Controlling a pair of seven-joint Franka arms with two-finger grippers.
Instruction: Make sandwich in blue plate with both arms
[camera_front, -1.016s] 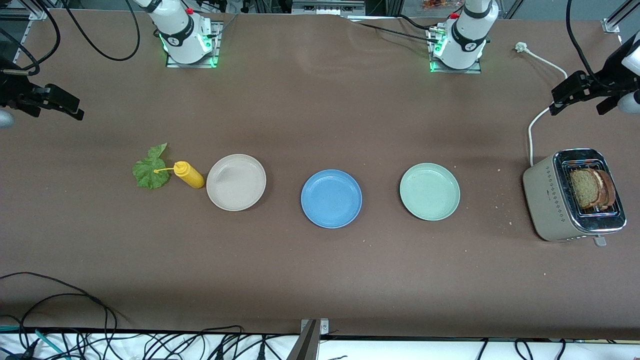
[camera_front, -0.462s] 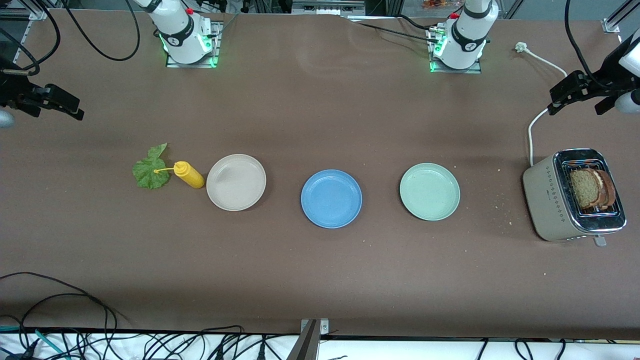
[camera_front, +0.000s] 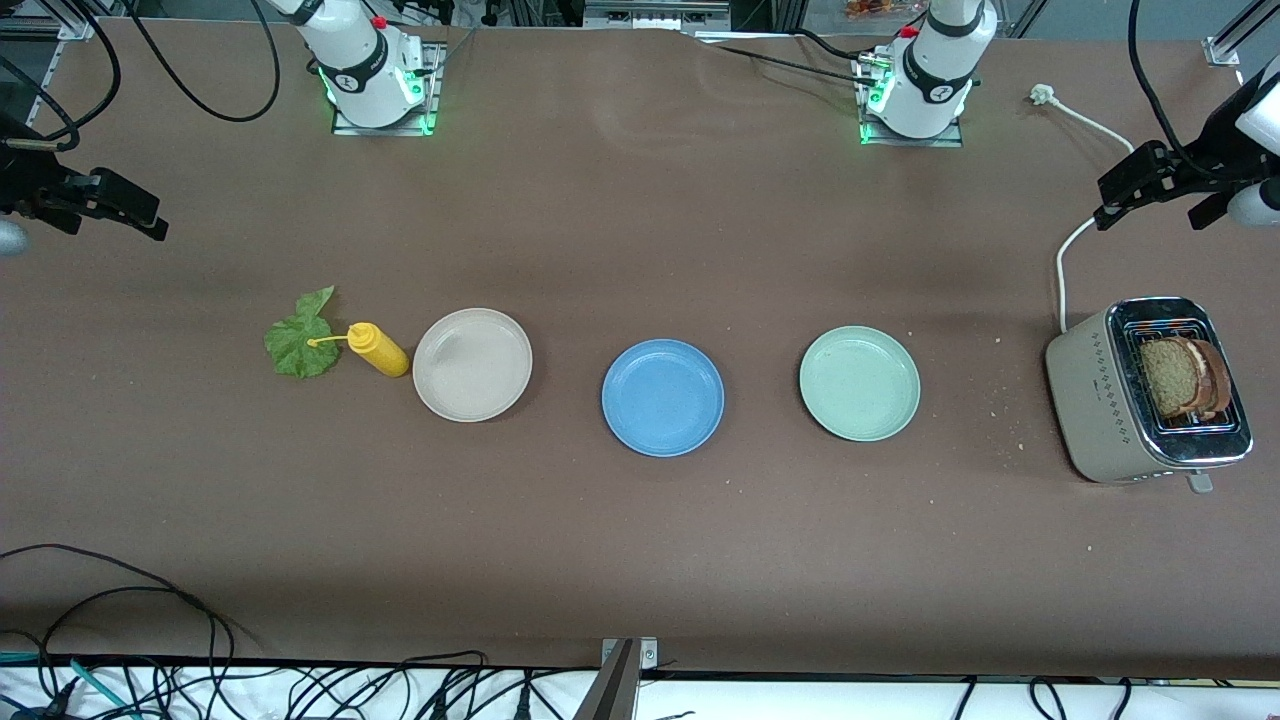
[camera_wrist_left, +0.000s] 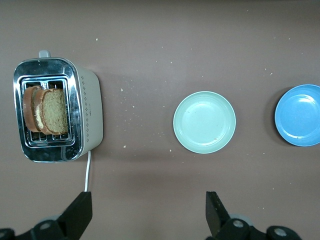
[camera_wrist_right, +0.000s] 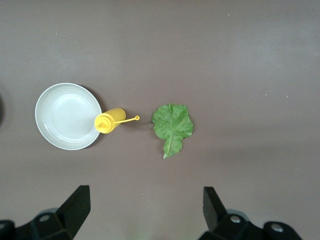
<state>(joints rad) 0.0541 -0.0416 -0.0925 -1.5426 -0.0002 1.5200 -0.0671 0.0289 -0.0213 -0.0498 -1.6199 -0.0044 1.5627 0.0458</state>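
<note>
Blue plate shows in left wrist view only, not right.

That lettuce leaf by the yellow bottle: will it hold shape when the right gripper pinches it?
Probably not: the lettuce leaf looks thin, ruffled and flat on the table, so it should droop. It seems very light and may tear. The right gripper is open above.

Brown table carries plates, toaster, bottle, lettuce.
</note>
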